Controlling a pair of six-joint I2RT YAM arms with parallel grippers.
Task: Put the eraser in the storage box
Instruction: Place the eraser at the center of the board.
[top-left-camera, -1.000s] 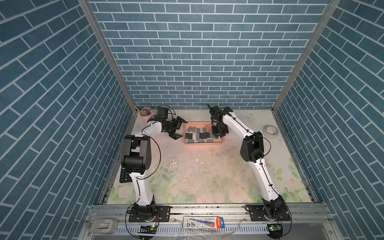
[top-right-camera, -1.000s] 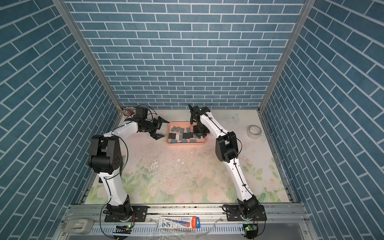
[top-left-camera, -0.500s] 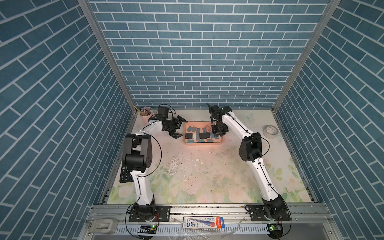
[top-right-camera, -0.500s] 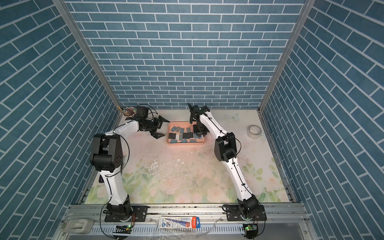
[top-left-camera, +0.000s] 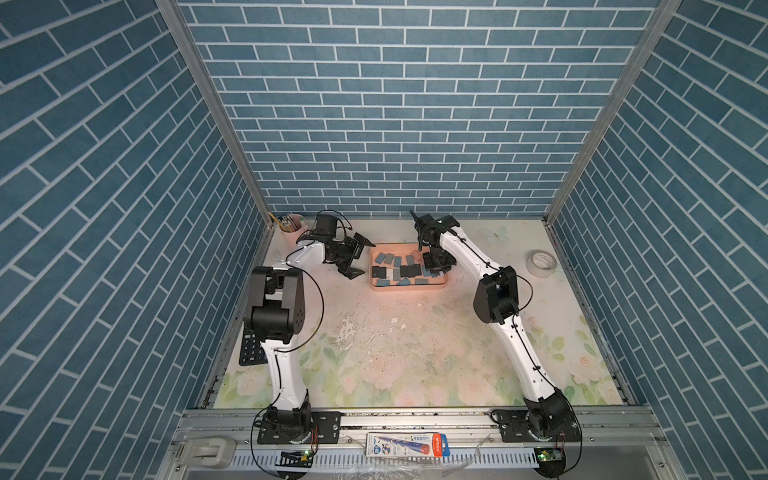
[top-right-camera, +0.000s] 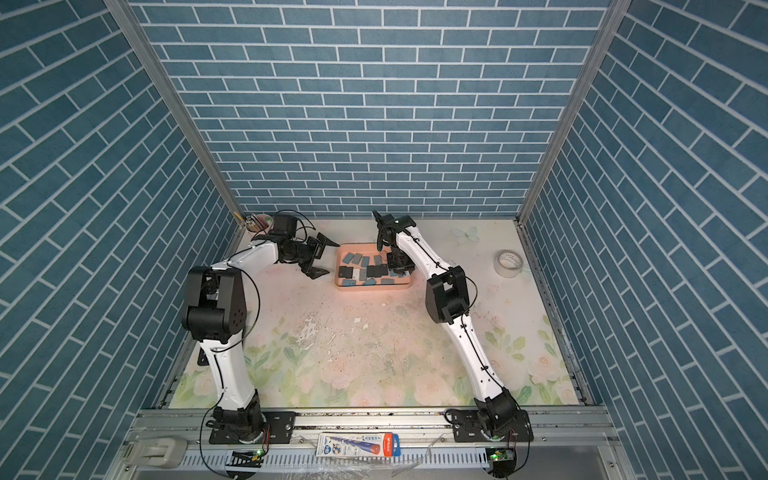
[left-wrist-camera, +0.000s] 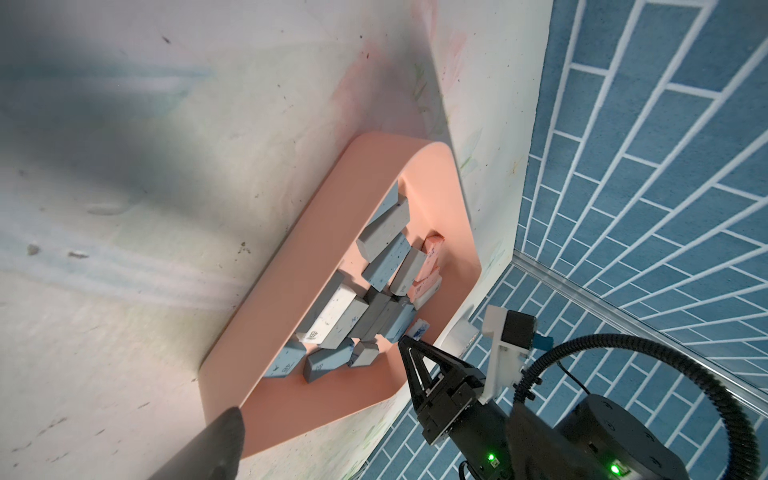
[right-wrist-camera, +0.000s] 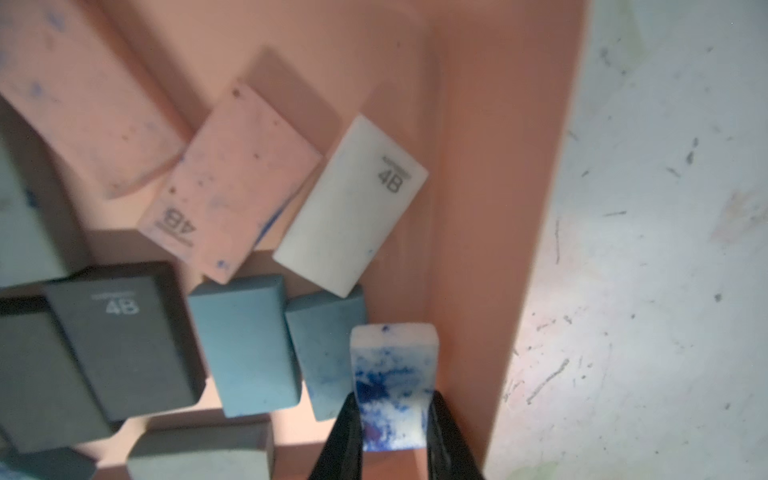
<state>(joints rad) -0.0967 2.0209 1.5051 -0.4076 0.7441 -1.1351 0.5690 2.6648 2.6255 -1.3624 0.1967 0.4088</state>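
Observation:
The storage box (top-left-camera: 409, 286) (top-right-camera: 374, 287) is a shallow salmon-pink tray at the back middle of the table, with several grey, blue, pink and white erasers lying in it. My right gripper (right-wrist-camera: 392, 401) (top-left-camera: 436, 266) is shut on a white eraser smeared with blue ink (right-wrist-camera: 392, 374). It holds the eraser just above the box floor, close to the box's right-hand wall (right-wrist-camera: 478, 208). My left gripper (top-left-camera: 359, 256) (top-right-camera: 324, 256) stands open and holds nothing, just left of the box. The left wrist view shows the box rim (left-wrist-camera: 299, 232) and the right gripper's tip with the eraser (left-wrist-camera: 417, 330).
A pale pink pencil cup (top-left-camera: 291, 226) stands in the back left corner. A roll of tape (top-left-camera: 541, 262) lies at the right. A black calculator (top-left-camera: 251, 349) lies by the left wall. A pen packet (top-left-camera: 407, 444) rests on the front rail.
The left arm's elbow has shifted slightly, and its gripper stays open beside the box. The right gripper stays over the box's right end, still shut on the eraser.

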